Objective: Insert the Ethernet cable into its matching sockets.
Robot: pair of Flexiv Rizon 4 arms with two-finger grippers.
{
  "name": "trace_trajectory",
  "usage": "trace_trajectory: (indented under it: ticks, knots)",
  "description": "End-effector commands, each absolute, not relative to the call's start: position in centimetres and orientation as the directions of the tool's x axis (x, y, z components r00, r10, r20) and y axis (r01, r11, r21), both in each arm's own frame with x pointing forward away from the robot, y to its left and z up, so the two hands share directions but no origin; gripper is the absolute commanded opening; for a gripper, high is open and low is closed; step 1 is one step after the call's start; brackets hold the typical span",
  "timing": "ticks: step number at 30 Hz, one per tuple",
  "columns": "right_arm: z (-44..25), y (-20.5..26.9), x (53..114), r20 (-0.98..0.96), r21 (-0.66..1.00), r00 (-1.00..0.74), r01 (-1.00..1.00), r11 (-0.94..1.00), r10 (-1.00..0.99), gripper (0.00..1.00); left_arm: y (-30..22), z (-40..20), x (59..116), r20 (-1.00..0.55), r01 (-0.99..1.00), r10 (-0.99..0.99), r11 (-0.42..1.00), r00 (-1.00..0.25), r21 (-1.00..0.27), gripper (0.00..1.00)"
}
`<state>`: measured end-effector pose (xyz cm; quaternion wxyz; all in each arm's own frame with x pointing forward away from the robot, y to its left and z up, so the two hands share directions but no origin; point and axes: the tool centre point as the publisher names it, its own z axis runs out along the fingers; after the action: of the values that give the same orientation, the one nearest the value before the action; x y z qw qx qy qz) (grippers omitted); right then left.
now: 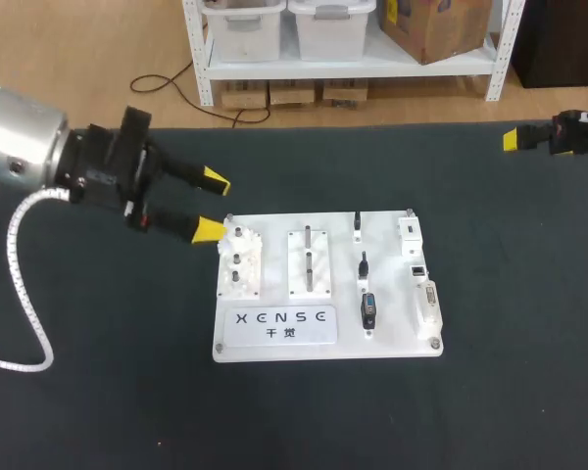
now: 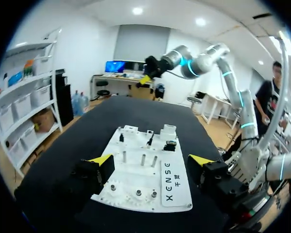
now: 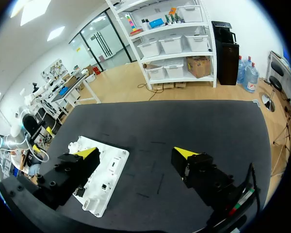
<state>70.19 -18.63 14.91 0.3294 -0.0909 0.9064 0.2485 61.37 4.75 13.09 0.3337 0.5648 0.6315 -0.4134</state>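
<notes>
A white socket board (image 1: pixel 274 338) lies flat in the middle of the dark table. On its right half sit small black plugs (image 1: pixel 364 264), a larger black connector (image 1: pixel 369 311) and a small dark socket (image 1: pixel 417 269). I cannot make out a loose Ethernet cable. My left gripper (image 1: pixel 212 206) hovers open at the board's left edge, holding nothing; in the left wrist view the board (image 2: pixel 177 187) lies under and ahead of that gripper (image 2: pixel 150 161). My right gripper (image 1: pixel 517 139) hangs open and empty over the far right of the table, well clear of the board (image 3: pixel 94 191).
A coiled white hose (image 1: pixel 20 284) trails from my left arm over the table's left side. In the left wrist view my right arm (image 2: pixel 203 58) reaches in high above the table's far end. Bare dark mat (image 1: pixel 510 294) surrounds the board.
</notes>
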Motion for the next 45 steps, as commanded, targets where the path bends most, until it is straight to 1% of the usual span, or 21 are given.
trace_trajectory:
  ticks: [1, 8, 24, 33, 36, 45]
  knots:
    - [15.0, -18.6, 70.1, -0.642, 0.389, -0.767, -0.328, 0.861, -0.001, 1.00, 4.0, 12.1, 61.6, -0.886, 0.960, 0.442, -0.279, 0.140, 0.012, 1.00]
    - [15.0, -18.6, 70.1, -0.642, 0.389, -0.767, -0.328, 0.861, -0.001, 1.00, 2.8, 11.4, 60.6, -0.871, 0.977, 0.471, -0.208, 0.142, 0.047, 1.00]
    - [15.0, -18.6, 70.1, -0.642, 0.389, -0.767, -0.328, 0.861, -0.001, 1.00, 0.3, 9.1, 57.6, -0.870, 0.999, 0.493, 0.017, 0.022, 0.035, 1.00]
    - [15.0, -18.6, 70.1, -0.642, 0.389, -0.767, -0.328, 0.861, -0.001, 1.00, -1.8, 8.4, 57.2, -0.876, 0.998, 0.482, 0.051, -0.006, 0.021, 1.00]
    - [15.0, -18.6, 70.1, -0.642, 0.389, -0.767, -0.328, 0.861, -0.001, 1.00, -2.0, 7.9, 57.5, -0.894, 0.998, 0.446, 0.045, -0.049, -0.032, 1.00]
    - [15.0, -18.6, 70.1, -0.642, 0.389, -0.767, -0.328, 0.861, -0.001, 1.00, -2.0, 7.9, 57.5, -0.894, 0.998, 0.446, 0.045, -0.049, -0.032, 1.00]
